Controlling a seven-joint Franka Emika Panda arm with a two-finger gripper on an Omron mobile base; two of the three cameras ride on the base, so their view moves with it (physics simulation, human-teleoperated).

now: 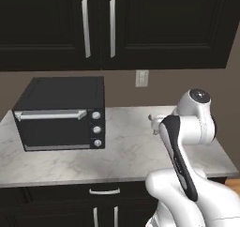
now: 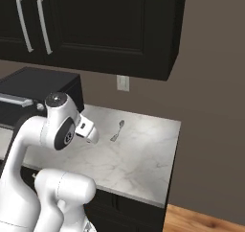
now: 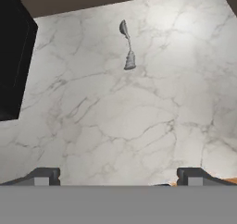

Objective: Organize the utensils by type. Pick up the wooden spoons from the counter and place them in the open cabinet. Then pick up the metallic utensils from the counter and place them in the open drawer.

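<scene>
One of the metallic utensils, a small silver-grey piece [image 3: 127,47] [image 2: 117,130], lies flat on the white marble counter [image 3: 115,121] [image 2: 143,159] [image 1: 126,151], near the back wall. My gripper [image 3: 119,177] hangs above the counter, well short of the utensil, open, with nothing between its widely spread fingertips [image 3: 44,176]. In the left base view my own arm covers the hand. The wooden spoons, the open cabinet and the open drawer are out of view.
A black toaster oven [image 1: 61,113] [image 2: 38,89] [image 3: 11,56] stands on the counter's left part. Black upper cabinets [image 1: 98,29] [image 2: 95,25] with shut doors hang above. A wall outlet [image 1: 141,78] sits behind. The counter ends at its right edge [image 2: 172,164].
</scene>
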